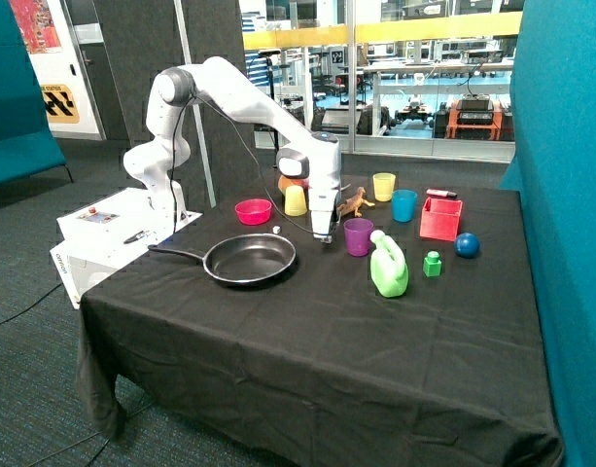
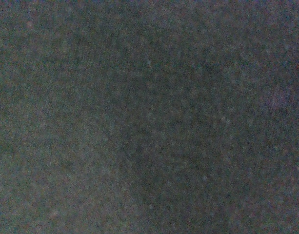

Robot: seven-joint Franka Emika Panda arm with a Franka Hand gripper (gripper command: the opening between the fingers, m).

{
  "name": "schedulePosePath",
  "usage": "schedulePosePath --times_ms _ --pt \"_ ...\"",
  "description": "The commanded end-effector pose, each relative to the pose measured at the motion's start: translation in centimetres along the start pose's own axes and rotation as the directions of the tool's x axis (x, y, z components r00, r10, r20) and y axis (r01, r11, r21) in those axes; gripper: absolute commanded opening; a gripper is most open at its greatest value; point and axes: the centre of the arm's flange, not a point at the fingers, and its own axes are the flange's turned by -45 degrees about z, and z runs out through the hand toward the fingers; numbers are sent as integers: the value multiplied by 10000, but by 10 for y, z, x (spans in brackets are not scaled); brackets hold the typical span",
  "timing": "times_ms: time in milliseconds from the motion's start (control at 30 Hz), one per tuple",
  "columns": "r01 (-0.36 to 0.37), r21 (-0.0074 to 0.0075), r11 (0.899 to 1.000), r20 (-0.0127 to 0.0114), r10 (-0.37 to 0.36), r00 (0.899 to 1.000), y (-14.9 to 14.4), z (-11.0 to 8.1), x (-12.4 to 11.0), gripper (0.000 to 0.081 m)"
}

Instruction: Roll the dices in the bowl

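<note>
Gripper: the gripper [image 1: 322,236] points straight down and is very low over the black cloth of the table [image 1: 307,341], between the frying pan [image 1: 249,259] and the purple cup [image 1: 358,236].
Fingers: I cannot tell if they are spread or closed; the tips are too small in the outside view, and the wrist view shows only dark cloth.
Bowl: the pink bowl [image 1: 253,211] stands upright near the back edge of the table, behind the frying pan and beside the yellow cup [image 1: 296,200]. I see nothing inside the bowl.
Dices: one tiny white cube [image 1: 276,230] lies on the cloth between the bowl and the rim of the frying pan, outside the bowl. A second one I cannot find.
Frying pan: black, its handle points toward the white robot base [image 1: 113,229].
Other things: a green jug [image 1: 389,268] lies in front of the purple cup; a small green block [image 1: 432,264] and a blue ball [image 1: 467,244] are near a red box [image 1: 440,218]; a blue cup [image 1: 403,205], another yellow cup [image 1: 383,186] and a brown toy animal [image 1: 355,202] stand further back.
</note>
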Motion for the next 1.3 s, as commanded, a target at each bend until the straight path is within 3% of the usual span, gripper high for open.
schedulePosePath --times_ms 0,733,867,933,1000,1267 --pt "-142 20 9999 86 142 9999 2 1 11 314" --pt "-580 16 9983 87 580 9983 12 5 13 275" --pt "-564 16 9984 87 564 9984 11 5 12 198" --pt "-552 16 9985 87 552 9984 10 5 11 84" --pt "-550 16 9985 87 550 9984 9 4 9 21" --pt "-505 17 9987 87 505 9987 4 3 3 0"
